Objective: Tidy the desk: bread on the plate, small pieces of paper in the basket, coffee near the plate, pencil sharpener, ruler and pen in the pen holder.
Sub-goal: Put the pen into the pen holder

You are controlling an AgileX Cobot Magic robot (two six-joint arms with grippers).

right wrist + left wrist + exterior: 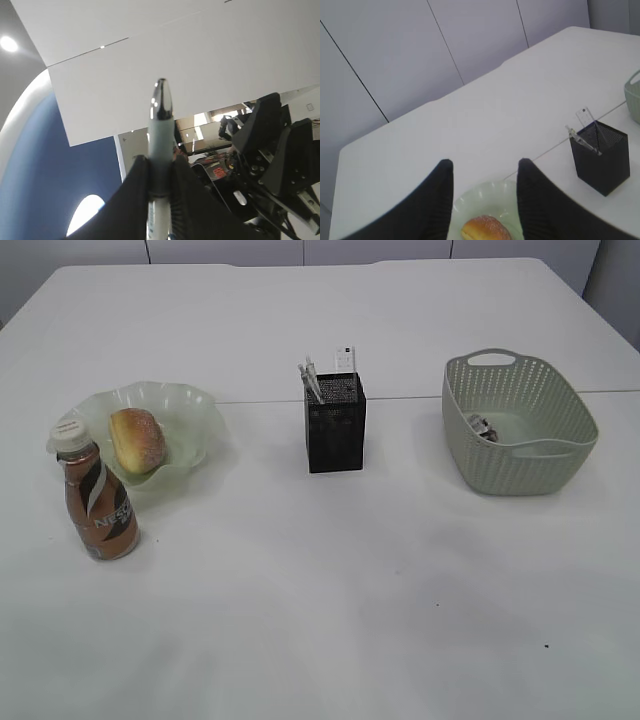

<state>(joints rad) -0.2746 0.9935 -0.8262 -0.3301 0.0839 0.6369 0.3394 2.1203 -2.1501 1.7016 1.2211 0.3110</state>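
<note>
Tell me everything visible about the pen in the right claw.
The slim pale blue-grey pen with a shiny silver tip stands nearly upright in the right wrist view, tip away from the camera toward the ceiling. The right claw is clamped on its barrel, black fingers pressing both sides. Its lower end runs out of frame. Nothing else touches it.

White counter (330, 640) with four things standing on it

A thin seam (260, 400) runs across the counter. At the left sits a wavy-rimmed pale green plate (195, 405), with a brown coffee bottle (98, 502) upright just in front of its left edge. A black mesh pen holder (336, 435) stands in the middle by the seam, and a grey-green basket (520, 465) sits well apart at the right
</note>
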